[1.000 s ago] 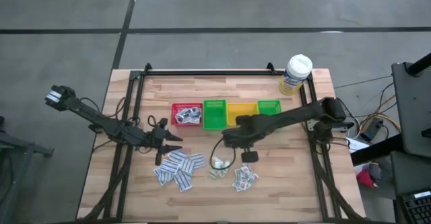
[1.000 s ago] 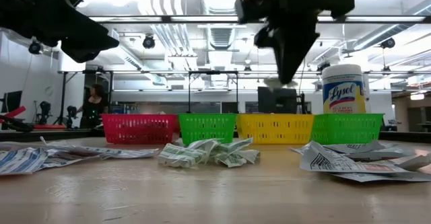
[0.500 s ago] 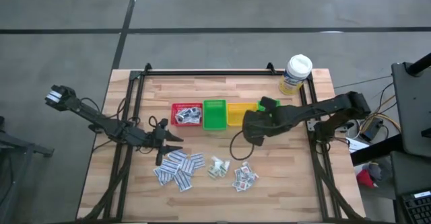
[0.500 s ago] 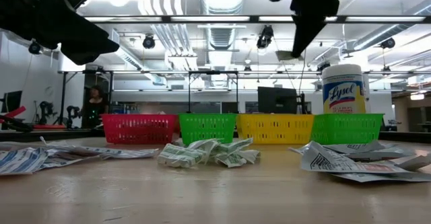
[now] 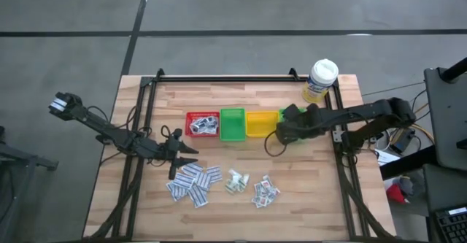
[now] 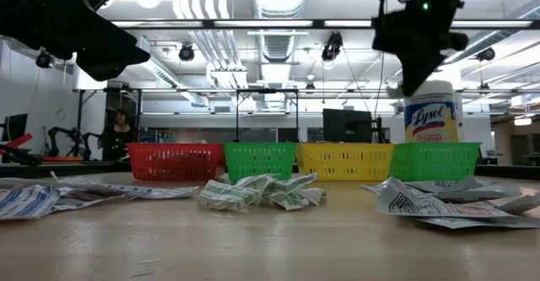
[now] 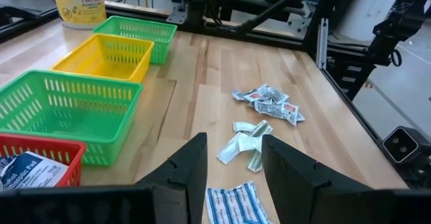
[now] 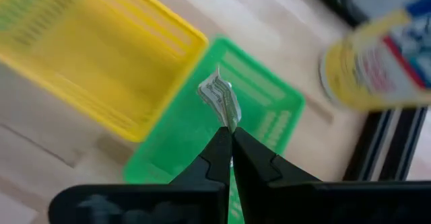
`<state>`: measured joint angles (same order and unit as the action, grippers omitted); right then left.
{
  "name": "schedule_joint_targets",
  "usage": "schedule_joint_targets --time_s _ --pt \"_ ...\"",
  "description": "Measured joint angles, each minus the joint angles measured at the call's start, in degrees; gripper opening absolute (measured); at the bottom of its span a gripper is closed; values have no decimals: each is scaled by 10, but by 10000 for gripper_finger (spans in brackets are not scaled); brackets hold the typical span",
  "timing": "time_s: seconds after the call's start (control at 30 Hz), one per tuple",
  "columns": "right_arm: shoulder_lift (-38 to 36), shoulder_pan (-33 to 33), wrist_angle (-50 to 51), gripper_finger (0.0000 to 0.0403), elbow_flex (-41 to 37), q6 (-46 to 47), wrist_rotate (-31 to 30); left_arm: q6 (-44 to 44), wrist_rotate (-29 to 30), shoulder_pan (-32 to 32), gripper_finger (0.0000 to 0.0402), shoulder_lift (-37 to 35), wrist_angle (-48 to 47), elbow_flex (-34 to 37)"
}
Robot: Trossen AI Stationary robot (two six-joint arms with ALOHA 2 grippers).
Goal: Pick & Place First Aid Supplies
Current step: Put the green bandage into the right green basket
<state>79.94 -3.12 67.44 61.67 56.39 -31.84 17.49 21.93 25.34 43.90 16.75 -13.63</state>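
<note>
Right gripper (image 8: 231,138), clamped on a packet (image 8: 221,100), has swung to the far-right green bin (image 8: 266,126); release likely next. Left gripper (image 7: 233,158) waits at 9 o'clock, jaws apart.

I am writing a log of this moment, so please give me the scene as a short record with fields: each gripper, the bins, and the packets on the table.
right gripper: shut on a small packet, above the far green bin
left gripper: open, holds nothing, over the table near the blue-print packets
bins: red bin holds packets; yellow bin looks empty
loose packets: three piles on the table
</note>
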Motion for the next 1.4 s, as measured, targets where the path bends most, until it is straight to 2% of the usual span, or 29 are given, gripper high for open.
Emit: schedule_joint_targets --time_s 0.17,0.33,0.53,0.77,1.07,1.23,1.4 --pt "-9 51 -10 8 -39 -13 59 2 0 0 136 0 2 0" --pt "-1 82 -32 8 -65 -54 73 3 0 0 136 0 2 0" --pt "0 100 -107 8 -95 -108 137 4 0 0 136 0 3 0" --pt "1 107 -145 13 -134 -134 164 4 0 0 136 0 3 0" --pt "1 108 -160 76 -166 -161 169 6 0 0 136 0 3 0" --pt "0 108 -158 108 -149 -188 169 7 0 0 136 0 4 0" --pt "-8 101 -156 119 -124 -227 169 7 -4 0 136 0 19 0"
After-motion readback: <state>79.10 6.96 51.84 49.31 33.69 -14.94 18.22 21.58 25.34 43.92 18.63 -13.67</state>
